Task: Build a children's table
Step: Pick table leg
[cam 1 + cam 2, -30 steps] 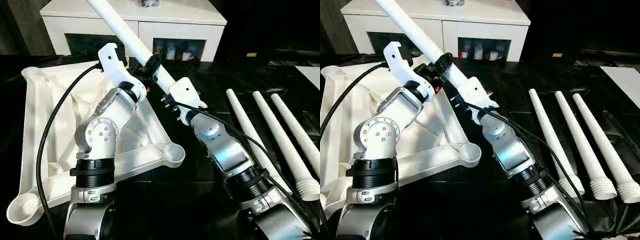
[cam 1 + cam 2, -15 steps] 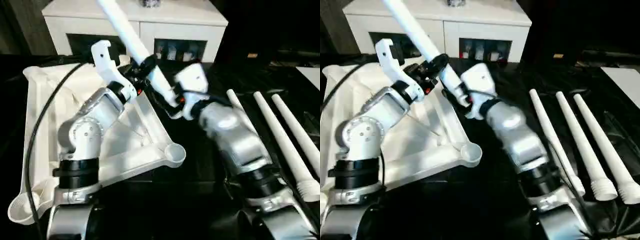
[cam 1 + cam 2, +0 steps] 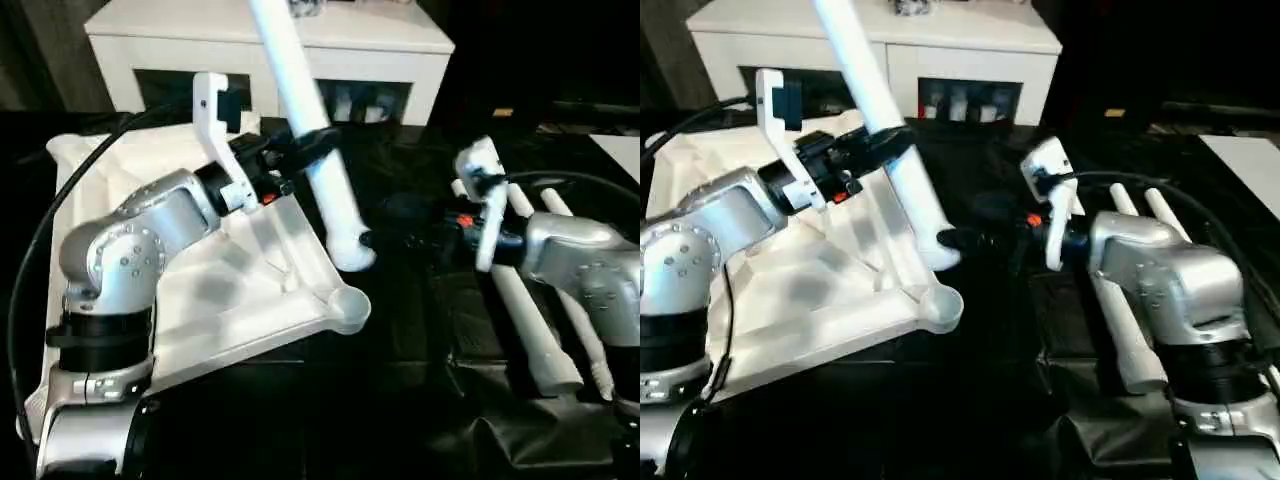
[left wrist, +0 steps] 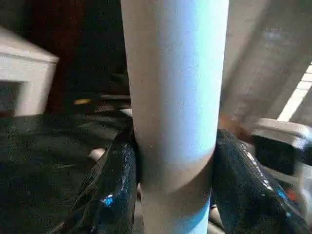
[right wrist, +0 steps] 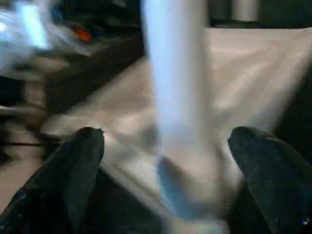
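Left eye view: The left gripper [image 3: 300, 145], upper centre of the frame, is clamped round a white leg [image 3: 310, 130]. The leg's long axis runs steeply from the top edge down to its thick end at mid-frame, just above the tabletop's [image 3: 200, 290] near-right corner socket [image 3: 345, 305]. The tabletop lies ribbed side up across the left half.

Right eye view: The right gripper [image 3: 965, 238] sits centre frame, its fingers spread apart and holding nothing, tips just beside the leg's lower end. Spare legs [image 3: 1120, 330] lie at lower right, partly behind the right forearm. A white cabinet [image 3: 940, 50] stands along the top.

Left wrist view: Two black fingers [image 4: 109, 190] press on either side of the leg, which fills the middle of the frame.

Right wrist view: Both fingers [image 5: 80, 161] stand wide at the lower corners, the blurred leg between them but untouched, the tabletop behind it.

Key relation: The socket lies just below the leg's foot. Judged from this, the left arm carries the leg, and the right is nearer to steer the foot.
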You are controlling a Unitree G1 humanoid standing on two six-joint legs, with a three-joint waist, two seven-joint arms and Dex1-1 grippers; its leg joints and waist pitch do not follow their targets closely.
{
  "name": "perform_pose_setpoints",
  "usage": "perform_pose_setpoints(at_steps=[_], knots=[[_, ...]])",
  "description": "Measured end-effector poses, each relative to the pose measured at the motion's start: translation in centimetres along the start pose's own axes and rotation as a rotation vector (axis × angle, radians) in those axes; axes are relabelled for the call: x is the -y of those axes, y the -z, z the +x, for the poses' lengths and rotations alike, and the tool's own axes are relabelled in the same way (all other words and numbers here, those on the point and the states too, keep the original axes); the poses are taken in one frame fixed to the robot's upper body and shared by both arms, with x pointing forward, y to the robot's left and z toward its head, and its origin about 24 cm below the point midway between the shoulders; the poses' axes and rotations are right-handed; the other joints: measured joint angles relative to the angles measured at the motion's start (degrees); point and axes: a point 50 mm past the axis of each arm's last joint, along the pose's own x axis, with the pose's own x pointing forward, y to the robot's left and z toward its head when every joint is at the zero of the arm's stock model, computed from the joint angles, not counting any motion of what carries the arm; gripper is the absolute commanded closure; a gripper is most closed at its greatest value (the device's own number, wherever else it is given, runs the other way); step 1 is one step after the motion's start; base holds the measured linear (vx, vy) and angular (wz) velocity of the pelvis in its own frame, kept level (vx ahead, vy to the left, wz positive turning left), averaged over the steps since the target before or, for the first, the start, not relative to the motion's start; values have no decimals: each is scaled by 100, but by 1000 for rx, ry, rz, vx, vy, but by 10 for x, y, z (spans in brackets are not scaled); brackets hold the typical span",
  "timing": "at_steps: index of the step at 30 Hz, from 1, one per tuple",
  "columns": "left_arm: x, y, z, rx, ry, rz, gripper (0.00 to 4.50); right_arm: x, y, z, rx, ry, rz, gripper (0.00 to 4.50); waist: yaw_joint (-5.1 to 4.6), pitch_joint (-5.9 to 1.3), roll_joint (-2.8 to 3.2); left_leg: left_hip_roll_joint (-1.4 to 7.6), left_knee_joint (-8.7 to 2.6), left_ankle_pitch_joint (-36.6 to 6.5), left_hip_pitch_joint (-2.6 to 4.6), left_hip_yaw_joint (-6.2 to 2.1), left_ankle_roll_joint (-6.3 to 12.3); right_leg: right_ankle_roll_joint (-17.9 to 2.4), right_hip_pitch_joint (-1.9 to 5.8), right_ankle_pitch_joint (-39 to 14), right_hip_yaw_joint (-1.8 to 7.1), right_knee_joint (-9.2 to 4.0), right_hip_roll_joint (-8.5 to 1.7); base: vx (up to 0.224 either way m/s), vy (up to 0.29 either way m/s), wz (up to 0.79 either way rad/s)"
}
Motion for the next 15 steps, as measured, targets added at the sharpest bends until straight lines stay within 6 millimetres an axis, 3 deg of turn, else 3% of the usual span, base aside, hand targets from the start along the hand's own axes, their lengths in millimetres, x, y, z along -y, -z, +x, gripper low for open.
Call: perform_pose_setpoints(at_steps=[15], knots=[[19,4,4,-66,171,-39,264,-1,-4,-4,-40,-10,58,0,85,0,0,0,7,7,2,0,-12,-11,2,7,0,3,0,0,0,0]])
